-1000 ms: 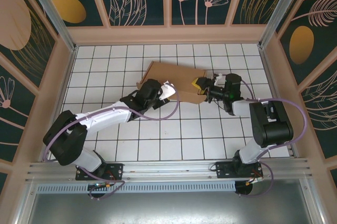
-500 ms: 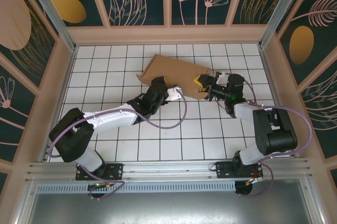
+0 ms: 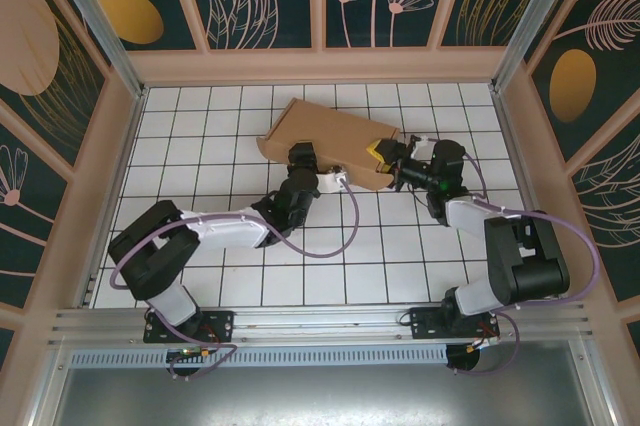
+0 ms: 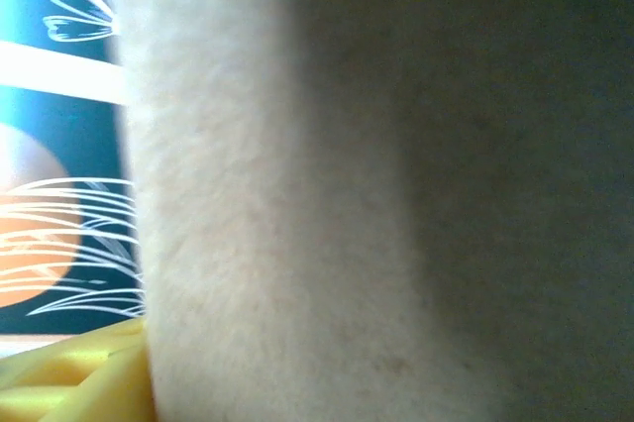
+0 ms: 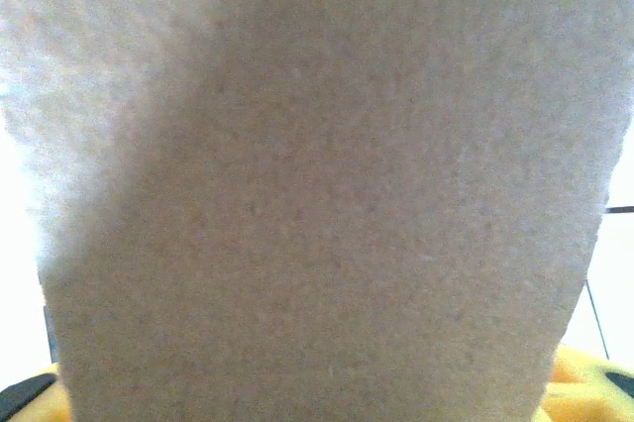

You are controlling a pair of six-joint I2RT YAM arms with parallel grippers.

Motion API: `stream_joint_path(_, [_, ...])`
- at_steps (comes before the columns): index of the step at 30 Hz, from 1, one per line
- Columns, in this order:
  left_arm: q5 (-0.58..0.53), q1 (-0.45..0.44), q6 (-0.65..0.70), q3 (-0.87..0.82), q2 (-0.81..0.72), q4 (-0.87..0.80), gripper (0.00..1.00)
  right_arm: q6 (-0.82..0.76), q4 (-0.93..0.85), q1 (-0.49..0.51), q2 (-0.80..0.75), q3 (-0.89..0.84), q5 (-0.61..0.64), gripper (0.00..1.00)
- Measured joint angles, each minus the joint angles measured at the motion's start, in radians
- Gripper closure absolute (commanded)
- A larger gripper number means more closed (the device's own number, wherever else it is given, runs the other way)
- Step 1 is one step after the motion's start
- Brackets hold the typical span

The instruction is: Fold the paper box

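Paper box slants far-left to near-right, between both arms.
Top view: the paper box (image 3: 330, 136) sits far of centre, left gripper (image 3: 303, 158) at its near edge, right gripper (image 3: 385, 159) at its right end. Left wrist, right wrist: cardboard close up, so I cannot tell either grip.

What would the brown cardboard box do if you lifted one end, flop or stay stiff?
The paper box would probably stay fairly stiff: its long edges look straight from above. Being thin sheet, it is likely light. Pushed on the smooth tiled table, it might slide rather than tip.
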Motion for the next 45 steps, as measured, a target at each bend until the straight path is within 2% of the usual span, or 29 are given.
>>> stream_joint_path(3, [-0.042, -0.006, 0.085, -0.018, 0.028, 0.162, 0.36, 0.017, 0.018, 0.009, -0.019, 0.0, 0.008, 0.62])
stream_joint_path(7, [-0.07, -0.016, 0.207, -0.056, 0.046, 0.354, 0.49, 0.024, 0.056, 0.014, -0.027, 0.0, 0.004, 0.6])
stream_joint_path(10, [-0.085, -0.02, 0.267, -0.08, 0.046, 0.428, 0.52, 0.022, 0.082, 0.026, -0.03, -0.002, 0.004, 0.56])
stream_joint_path(17, [-0.103, -0.024, 0.282, -0.103, 0.041, 0.456, 0.53, 0.037, 0.125, 0.034, -0.048, -0.029, -0.027, 0.3])
stream_joint_path(20, [-0.12, -0.024, 0.257, -0.113, 0.004, 0.397, 0.54, 0.005, 0.079, 0.028, -0.102, -0.036, -0.049, 0.14])
stream_joint_path(21, [-0.127, -0.023, 0.246, -0.113, -0.012, 0.368, 0.54, -0.016, 0.045, 0.016, -0.13, -0.037, -0.051, 0.03])
stream_joint_path(23, [-0.142, -0.023, 0.204, -0.109, -0.047, 0.274, 0.54, -0.089, -0.059, -0.026, -0.193, -0.036, -0.038, 0.01])
stream_joint_path(25, [-0.152, -0.021, 0.122, -0.07, -0.078, 0.089, 0.53, -0.195, -0.24, -0.084, -0.267, -0.02, 0.026, 0.01])
stream_joint_path(27, [-0.153, -0.021, 0.026, 0.005, -0.088, -0.119, 0.53, -0.314, -0.445, -0.127, -0.331, 0.019, 0.146, 0.01])
stream_joint_path(30, [-0.127, -0.02, -0.146, 0.169, -0.09, -0.488, 0.53, -0.472, -0.69, -0.138, -0.388, 0.105, 0.371, 0.01])
stream_joint_path(33, [-0.071, -0.021, -0.314, 0.344, -0.09, -0.838, 0.53, -0.613, -0.798, -0.146, -0.462, 0.147, 0.575, 0.01])
stream_joint_path(35, [-0.021, -0.022, -0.409, 0.44, -0.09, -1.029, 0.54, -0.681, -0.812, -0.163, -0.516, 0.146, 0.64, 0.02])
stream_joint_path(38, [0.085, -0.024, -0.535, 0.57, -0.084, -1.281, 0.54, -0.758, -0.785, -0.175, -0.541, 0.147, 0.654, 0.13])
stream_joint_path(41, [0.18, -0.039, -0.615, 0.661, -0.07, -1.458, 0.54, -0.798, -0.787, -0.175, -0.499, 0.167, 0.636, 0.38])
stream_joint_path(43, [0.238, -0.054, -0.646, 0.679, -0.063, -1.536, 0.54, -0.815, -0.796, -0.174, -0.458, 0.192, 0.627, 0.58])
stream_joint_path(44, [0.27, -0.059, -0.657, 0.683, -0.055, -1.572, 0.54, -0.821, -0.799, -0.172, -0.438, 0.205, 0.625, 0.65])
stream_joint_path(45, [0.309, -0.064, -0.665, 0.686, -0.044, -1.608, 0.54, -0.819, -0.8, -0.167, -0.423, 0.214, 0.625, 0.67])
